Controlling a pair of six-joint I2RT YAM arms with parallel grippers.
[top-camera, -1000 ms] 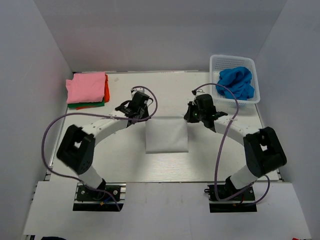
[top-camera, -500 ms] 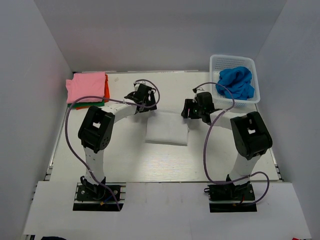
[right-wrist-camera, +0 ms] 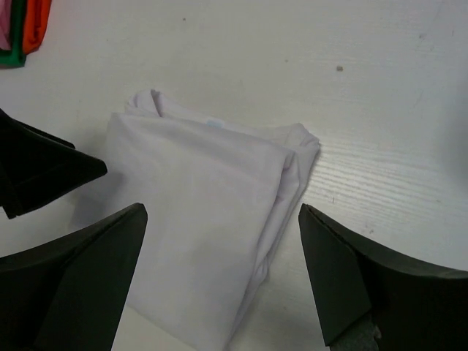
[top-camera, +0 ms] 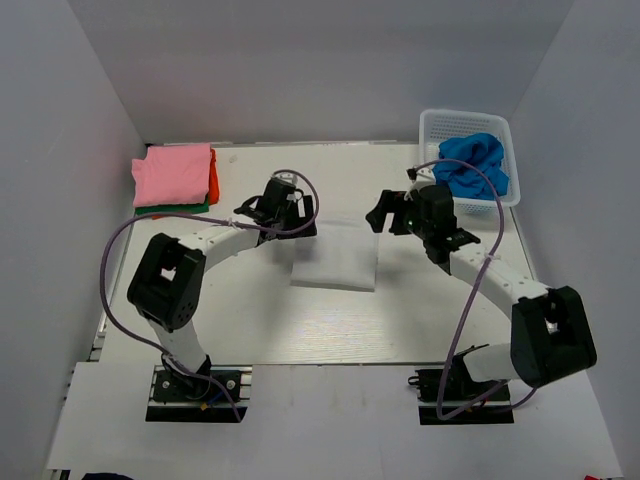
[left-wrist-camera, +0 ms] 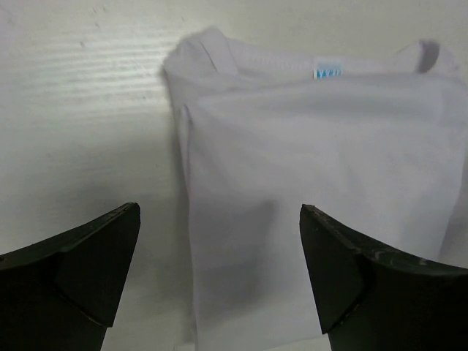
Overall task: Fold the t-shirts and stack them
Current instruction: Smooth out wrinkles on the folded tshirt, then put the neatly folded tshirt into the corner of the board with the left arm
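Looks a little past halfway, judging from how things lie.

On the bench, far right: basket holding the blue t-shirt, crumpled, not yet folded.

Far left corner: finished pile, with the pink t-shirt on top, the orange-red t-shirt and the green t-shirt showing at the edges beneath.

Middle of the bench, between the two arms: white t-shirt, folded to a tidy rectangle, well apart from the pile and not yet stacked.

Left to do, by this reading: carry the white one onto the pile, then lift out, fold and stack the blue.

Left claw: jaws wide apart, empty, poised over the white shirt's left edge.

Right claw: likewise spread and gripping nothing, above the right edge.

At the collar end: small blue neck label, facing up.
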